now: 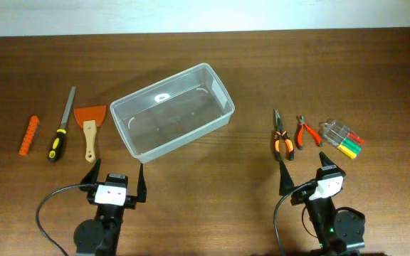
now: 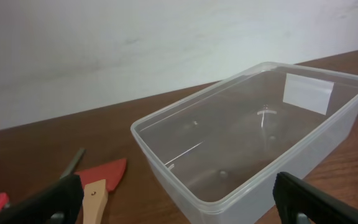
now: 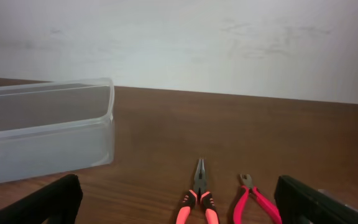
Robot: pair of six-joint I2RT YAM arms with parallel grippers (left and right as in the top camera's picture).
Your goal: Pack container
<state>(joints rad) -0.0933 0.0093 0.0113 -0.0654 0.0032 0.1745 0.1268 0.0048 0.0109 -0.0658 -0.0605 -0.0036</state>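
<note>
The clear plastic container (image 1: pixel 171 110) sits empty at the table's middle, tilted diagonally; it also shows in the left wrist view (image 2: pixel 253 143) and the right wrist view (image 3: pixel 42 134). My left gripper (image 1: pixel 116 179) is open and empty just in front of the container's near-left corner. My right gripper (image 1: pixel 306 171) is open and empty in front of the orange-handled long-nose pliers (image 1: pixel 282 136) and red-handled cutters (image 1: pixel 305 132), both seen in the right wrist view (image 3: pixel 197 196) (image 3: pixel 253 199).
Left of the container lie an orange scraper with a wooden handle (image 1: pixel 90 126), a file with a black-yellow handle (image 1: pixel 60 131) and an orange ridged piece (image 1: pixel 28 135). A pack of coloured screwdrivers (image 1: pixel 342 139) lies at the far right.
</note>
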